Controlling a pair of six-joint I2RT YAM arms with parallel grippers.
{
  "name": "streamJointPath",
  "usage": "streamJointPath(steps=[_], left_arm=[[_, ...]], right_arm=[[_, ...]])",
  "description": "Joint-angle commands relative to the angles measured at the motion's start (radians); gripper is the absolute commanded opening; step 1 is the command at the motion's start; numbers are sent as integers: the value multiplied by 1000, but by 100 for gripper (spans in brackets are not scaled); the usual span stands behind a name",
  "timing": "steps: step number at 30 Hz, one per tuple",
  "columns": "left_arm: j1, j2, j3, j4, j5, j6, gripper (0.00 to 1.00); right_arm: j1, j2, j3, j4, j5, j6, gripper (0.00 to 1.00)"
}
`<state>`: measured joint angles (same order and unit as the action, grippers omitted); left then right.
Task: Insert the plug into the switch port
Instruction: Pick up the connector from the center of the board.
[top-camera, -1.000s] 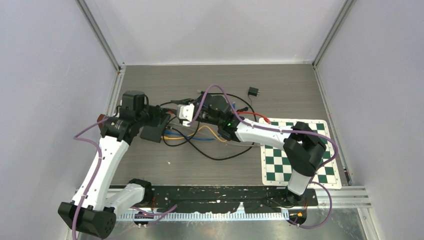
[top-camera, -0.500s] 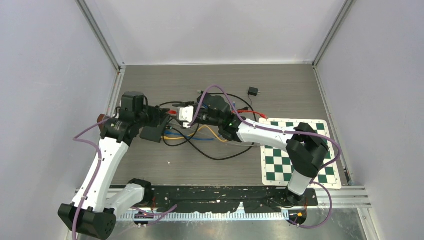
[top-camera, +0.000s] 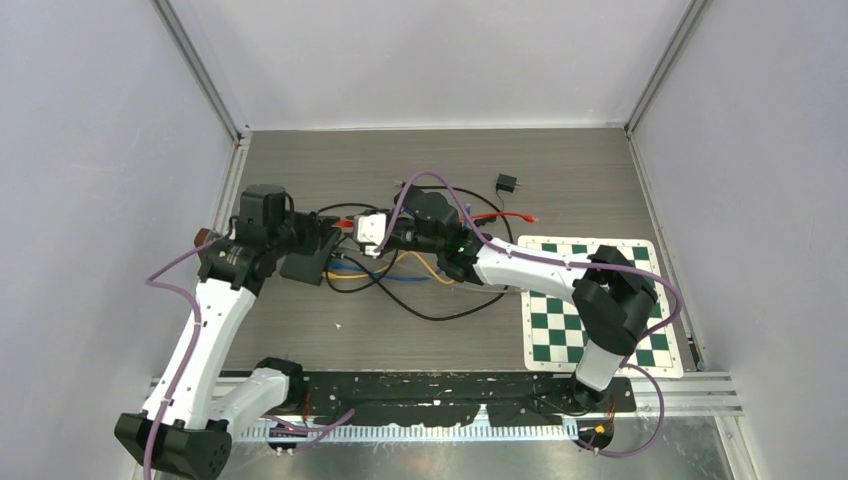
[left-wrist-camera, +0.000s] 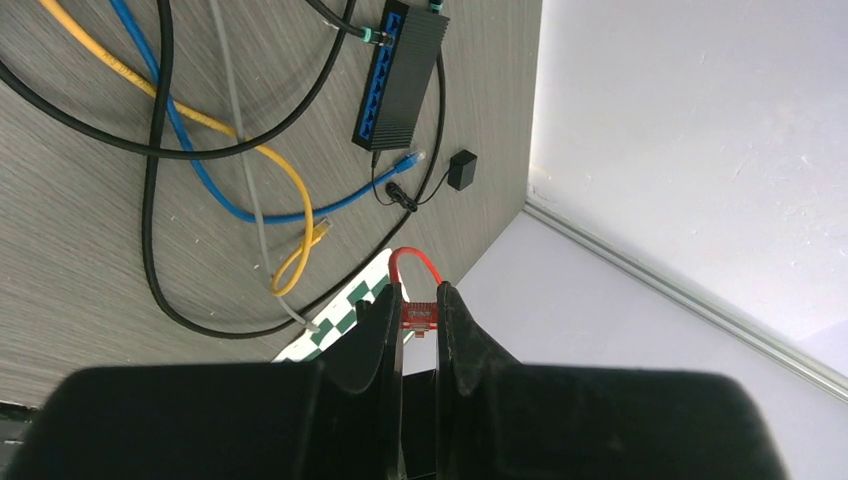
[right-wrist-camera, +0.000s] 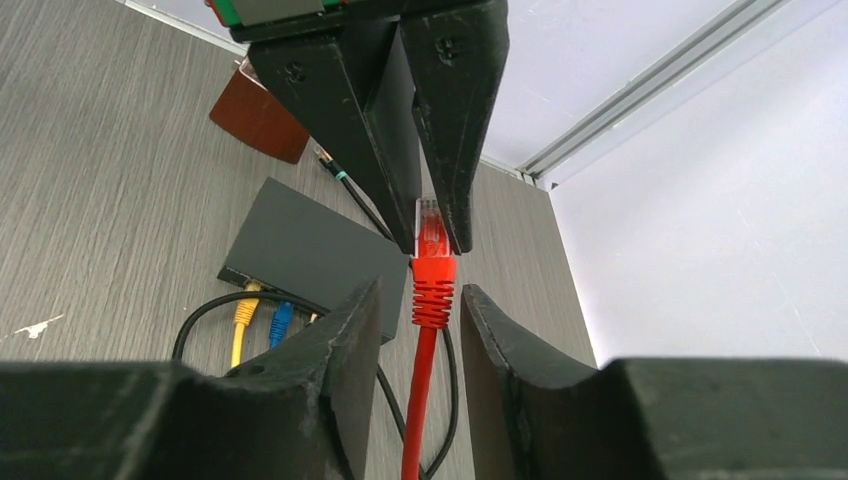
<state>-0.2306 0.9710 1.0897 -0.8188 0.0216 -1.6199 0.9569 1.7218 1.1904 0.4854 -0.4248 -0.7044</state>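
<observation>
Red plug (right-wrist-camera: 432, 265), one, clamped by left end effector (right-wrist-camera: 432, 238), right end effector (right-wrist-camera: 420, 292) parted around it, one switch (right-wrist-camera: 300, 255)

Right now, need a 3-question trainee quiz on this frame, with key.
1. True or false: the red plug lies loose on the table.
2. Which cable colours are plugged into the black switch in the right wrist view? A) yellow and blue B) green and white C) grey and red
3. Fill in: the right gripper straddles the plug with its jaws ____.

Key:
1. False: the left gripper is shut on the plug's clear tip.
2. A.
3. open, not yet clamped on the plug.
</observation>
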Motion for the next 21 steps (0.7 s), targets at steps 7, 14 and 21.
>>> streamJointPath(steps=[7, 14, 21], left_arm=[[1, -18, -13, 86, 25, 12, 0], [-1, -11, -49, 359, -103, 365, 76], [-1, 152, -49, 512, -172, 711, 65]], right_arm=[[15, -20, -4, 73, 67, -18, 7], [-32, -45, 17, -4, 246, 236, 5], [-224, -39, 43, -187, 293, 658, 5]])
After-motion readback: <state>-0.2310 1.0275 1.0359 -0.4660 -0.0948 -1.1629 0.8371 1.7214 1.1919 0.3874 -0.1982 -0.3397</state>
